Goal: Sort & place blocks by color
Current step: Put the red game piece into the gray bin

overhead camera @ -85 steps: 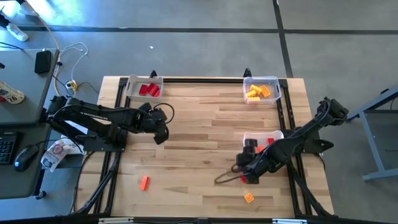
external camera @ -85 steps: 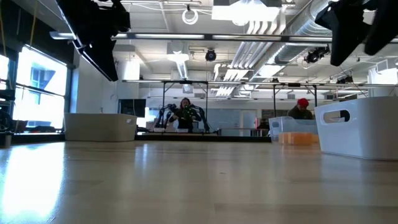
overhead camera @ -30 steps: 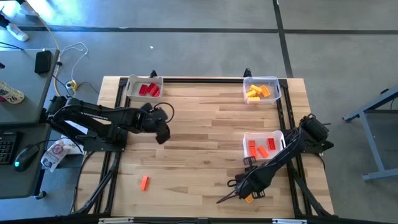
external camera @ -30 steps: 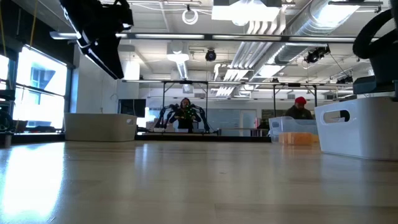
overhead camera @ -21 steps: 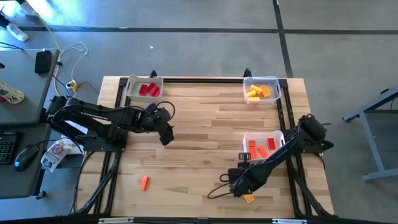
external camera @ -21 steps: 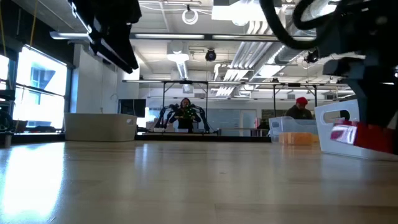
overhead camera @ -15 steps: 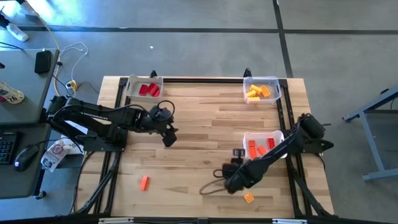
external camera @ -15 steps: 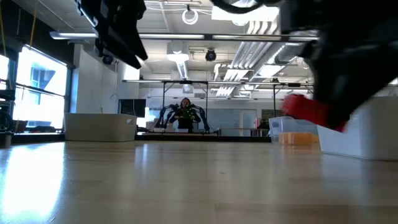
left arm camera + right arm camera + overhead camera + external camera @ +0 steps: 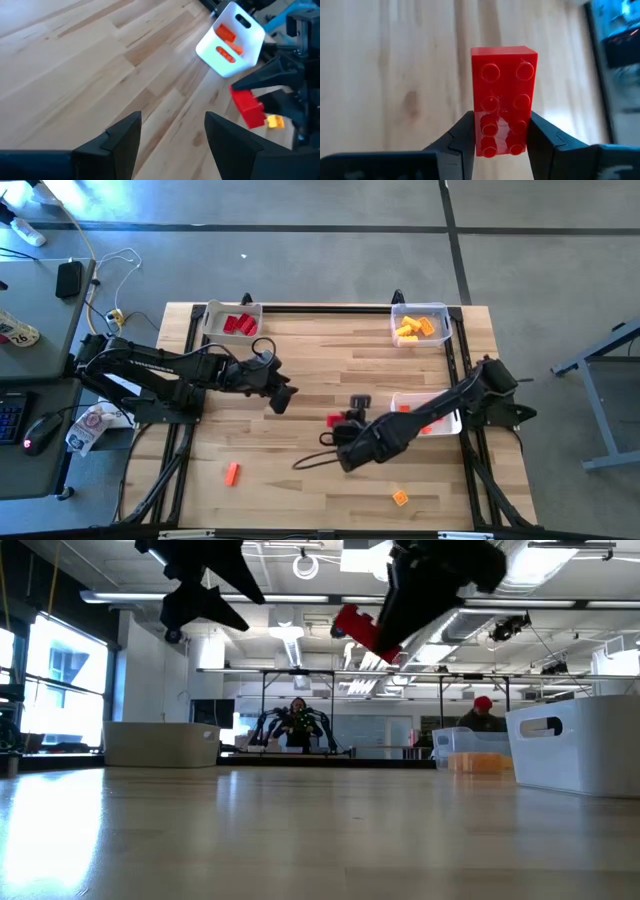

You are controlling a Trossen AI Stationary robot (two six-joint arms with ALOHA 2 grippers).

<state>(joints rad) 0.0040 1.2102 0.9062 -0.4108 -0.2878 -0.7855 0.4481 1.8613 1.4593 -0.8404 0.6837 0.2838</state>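
Note:
My right gripper (image 9: 340, 423) hangs over the table's middle, shut on a red block (image 9: 504, 95) that also shows in the low view (image 9: 358, 630) and the left wrist view (image 9: 248, 106). My left gripper (image 9: 172, 145) is open and holds nothing; it hovers left of the middle (image 9: 280, 398), a short way from the red block. An orange block (image 9: 232, 473) lies flat near the front left. A yellow-orange block (image 9: 400, 498) lies flat near the front right. My right gripper pinches the red block's two long sides (image 9: 479, 131) between its two fingers, at the end nearer the wrist. The studded top faces the wrist camera. The fingers reach in from the table's right. The block is tilted and lifted well clear of the table (image 9: 358, 630).
A white bin with red blocks (image 9: 232, 323) stands at the far left. A clear bin with yellow blocks (image 9: 420, 325) stands at the far right. A white bin with orange blocks (image 9: 440, 420) sits at the right, partly under my right arm. Black rails edge the table.
My right gripper has carried the red block from low over the front right toward the table's left and far edge, rising high above the wood. My left gripper has drifted toward the table's right, closer to the middle.

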